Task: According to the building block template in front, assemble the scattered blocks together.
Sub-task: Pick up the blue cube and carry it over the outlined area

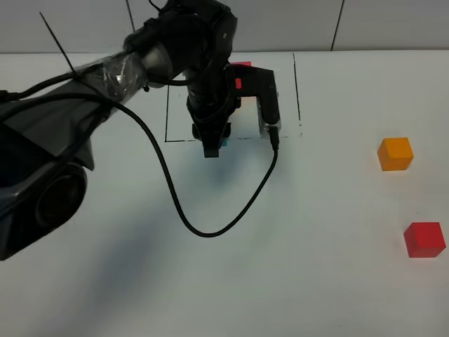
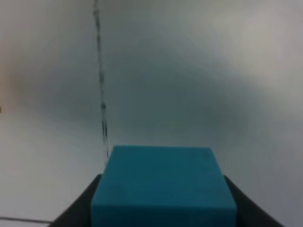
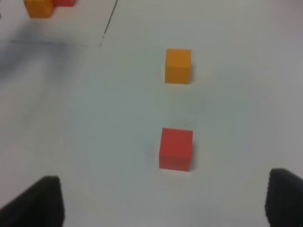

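My left gripper (image 1: 210,146) reaches to the front line of a black-outlined rectangle (image 1: 287,136). It is shut on the teal-blue cube (image 2: 163,189), which fills the space between its fingers (image 2: 75,213); only a sliver of the cube (image 1: 225,142) shows from above. The orange cube (image 1: 395,154) and the red cube (image 1: 424,239) lie apart at the right, also in the right wrist view as orange (image 3: 178,66) and red (image 3: 175,149). The template is mostly hidden behind the arm: a red bit (image 1: 242,64), and orange (image 3: 39,8) and red (image 3: 64,2) parts. My right gripper (image 3: 163,205) is open, short of the red cube.
A black cable (image 1: 203,232) loops from the left arm over the middle of the white table. The left arm's body (image 1: 49,161) covers the left side. A black drawn line (image 2: 102,94) runs past the teal-blue cube.
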{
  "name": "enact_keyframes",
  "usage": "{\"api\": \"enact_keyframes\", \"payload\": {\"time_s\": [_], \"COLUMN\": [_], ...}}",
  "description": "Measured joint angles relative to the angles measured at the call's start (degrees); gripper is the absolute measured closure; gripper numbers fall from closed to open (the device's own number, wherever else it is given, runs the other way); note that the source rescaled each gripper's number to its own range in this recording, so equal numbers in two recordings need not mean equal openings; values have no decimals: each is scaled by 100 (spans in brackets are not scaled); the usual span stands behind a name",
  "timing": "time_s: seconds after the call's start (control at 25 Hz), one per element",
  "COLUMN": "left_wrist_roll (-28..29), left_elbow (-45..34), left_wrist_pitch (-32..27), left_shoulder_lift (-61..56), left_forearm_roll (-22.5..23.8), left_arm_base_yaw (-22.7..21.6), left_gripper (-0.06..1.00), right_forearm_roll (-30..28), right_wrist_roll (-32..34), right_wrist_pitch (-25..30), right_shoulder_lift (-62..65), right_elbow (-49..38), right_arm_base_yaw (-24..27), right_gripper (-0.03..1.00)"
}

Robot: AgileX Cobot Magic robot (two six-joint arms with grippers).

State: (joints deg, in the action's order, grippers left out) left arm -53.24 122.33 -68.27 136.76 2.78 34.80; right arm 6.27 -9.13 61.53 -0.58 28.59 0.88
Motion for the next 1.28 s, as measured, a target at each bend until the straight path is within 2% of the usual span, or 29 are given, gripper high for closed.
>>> {"api": "enact_keyframes", "payload": {"time_s": [0.16, 0.52, 1.28], "left_wrist_roll": [-128, -327, -362], "left_elbow": [217, 264, 264], "left_wrist_pitch": [-4, 106, 621], "left_shoulder_lift": [311, 674, 886], "left_forearm_roll": [-23, -495, -561], "left_arm_base_yaw": [82, 107, 146], "left_gripper": [93, 93, 93], "right_forearm_roll": [0, 0, 0], "right_wrist_roll": [0, 13, 18], "right_wrist_pitch": [0, 0, 0], "right_shoulder_lift": [0, 0, 0], "right_elbow": [0, 0, 0], "right_arm_base_yaw": [0, 0, 0], "right_gripper": [24, 24, 24]}}
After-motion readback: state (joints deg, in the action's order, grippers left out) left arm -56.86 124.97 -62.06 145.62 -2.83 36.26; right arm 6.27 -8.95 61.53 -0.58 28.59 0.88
